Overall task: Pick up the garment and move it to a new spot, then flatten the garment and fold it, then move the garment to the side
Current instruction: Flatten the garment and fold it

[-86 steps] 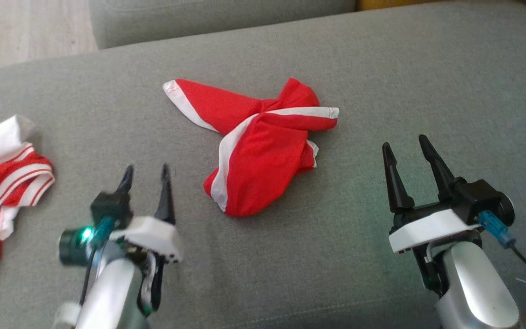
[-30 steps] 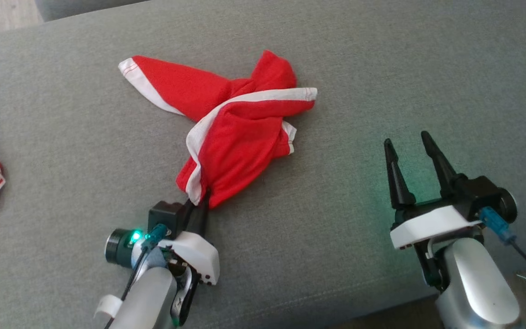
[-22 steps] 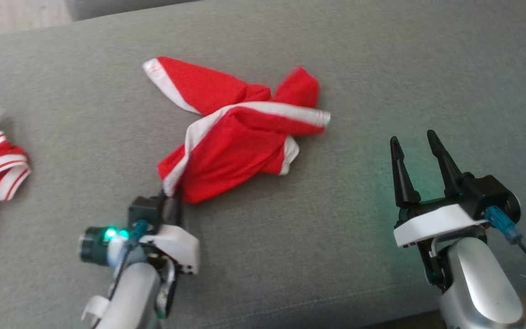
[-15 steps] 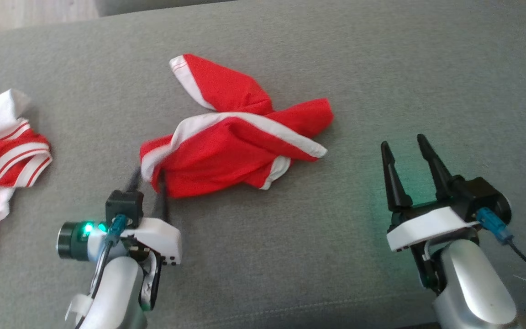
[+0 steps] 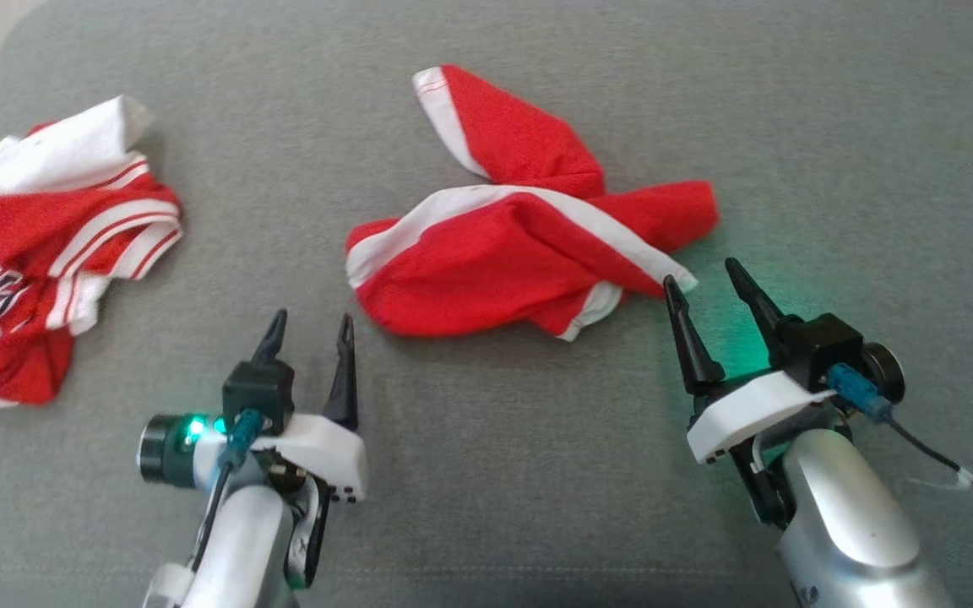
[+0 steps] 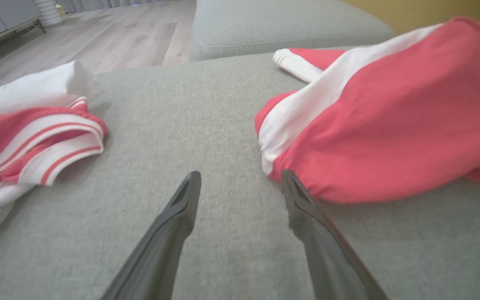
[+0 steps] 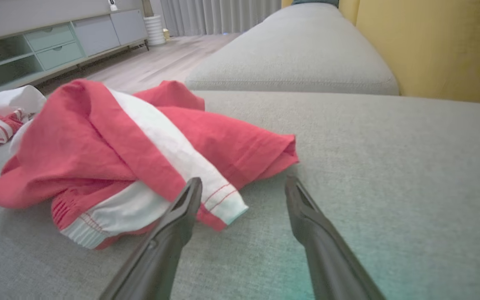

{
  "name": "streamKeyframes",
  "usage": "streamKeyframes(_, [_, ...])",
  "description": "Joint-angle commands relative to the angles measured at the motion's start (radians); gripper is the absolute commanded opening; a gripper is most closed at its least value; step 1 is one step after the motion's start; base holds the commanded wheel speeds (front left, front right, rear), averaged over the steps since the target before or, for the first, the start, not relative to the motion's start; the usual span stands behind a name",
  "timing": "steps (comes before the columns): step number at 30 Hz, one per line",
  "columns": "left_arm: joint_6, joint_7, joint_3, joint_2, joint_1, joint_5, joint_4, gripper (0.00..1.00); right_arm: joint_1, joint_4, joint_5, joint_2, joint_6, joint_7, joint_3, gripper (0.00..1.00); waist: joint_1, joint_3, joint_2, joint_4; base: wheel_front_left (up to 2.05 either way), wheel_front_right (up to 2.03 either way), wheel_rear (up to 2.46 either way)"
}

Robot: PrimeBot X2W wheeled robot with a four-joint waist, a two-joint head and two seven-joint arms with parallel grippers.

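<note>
Crumpled red fabric garment with white stripes [image 5: 529,253] lies mid-seat on a grey fabric sofa cushion [image 5: 858,127], not yet flattened or folded. Left gripper [image 5: 311,317] and right gripper [image 5: 700,272] sit wide open and empty at its near corners. Flattening, folding and setting aside seem to remain.

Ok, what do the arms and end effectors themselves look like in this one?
Both forearms are silver, each with a white wrist plate. The left end effector and right end effector each have two long, tapering black fingers. A bluish plug with a black cable sits at each wrist; the left also carries a dark cylinder with a green light.
</note>
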Motion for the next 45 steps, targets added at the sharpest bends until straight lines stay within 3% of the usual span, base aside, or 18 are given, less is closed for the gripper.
streamKeyframes(1, [-0.004, -0.006, 0.022, 0.004, -0.014, 0.007, -0.035, 1.0, -0.029, -0.019, -0.009, 0.001, -0.001, -0.011, 0.023, 1.0, 0.0, 0.004, 0.0, 0.02, 0.0, 0.0, 0.0])
streamKeyframes(11, [-0.015, -0.006, 0.015, -0.003, -0.011, 0.006, -0.058, 1.0, -0.058, 0.088, -0.027, 0.001, -0.001, -0.011, -0.005, 1.0, 0.0, -0.002, 0.0, 0.061, 0.0, 0.0, 0.0])
streamKeyframes(12, [-0.015, -0.006, 0.016, -0.003, -0.01, 0.006, -0.059, 1.0, -0.061, 0.095, -0.028, 0.001, -0.001, -0.011, -0.001, 0.9, 0.0, -0.004, 0.0, 0.063, 0.0, 0.0, 0.0])
streamKeyframes(13, [-0.015, -0.006, 0.018, -0.004, -0.009, 0.004, -0.062, 1.0, -0.063, 0.101, -0.031, 0.001, -0.001, -0.011, 0.005, 0.51, 0.0, -0.004, 0.0, 0.064, 0.0, 0.0, 0.0])
streamKeyframes(15, [-0.016, -0.006, 0.022, -0.004, -0.006, 0.002, -0.064, 1.0, -0.067, 0.11, -0.034, 0.001, -0.001, -0.011, 0.012, 0.07, 0.0, -0.007, 0.0, 0.063, 0.0, 0.0, 0.0])
streamKeyframes(16, [-0.017, -0.006, 0.024, -0.004, -0.005, 0.001, -0.064, 1.0, -0.07, 0.111, -0.035, 0.001, -0.001, -0.011, 0.011, 0.0, 0.0, -0.008, 0.0, 0.062, 0.0, 0.0, 0.0])
streamKeyframes(24, [-0.018, -0.006, 0.025, -0.004, 0.007, -0.007, -0.066, 1.0, -0.062, 0.07, -0.039, -0.011, -0.001, -0.011, -0.022, 0.0, 0.0, -0.02, 0.0, 0.055, 0.0, 0.0, 0.0])
streamKeyframes(35, [-0.01, -0.006, 0.02, -0.004, 0.045, -0.03, -0.06, 1.0, 0.002, -0.107, -0.104, -0.061, -0.001, -0.011, -0.132, 0.0, 0.0, -0.083, 0.0, -0.019, 0.0, 0.0, 0.0])
streamKeyframes(45, [0.006, -0.006, 0.028, -0.004, 0.075, -0.047, -0.052, 1.0, 0.1, -0.026, -0.131, -0.057, -0.001, -0.011, -0.179, 0.0, 0.0, -0.132, 0.0, -0.056, 0.0, 0.0, 0.0])
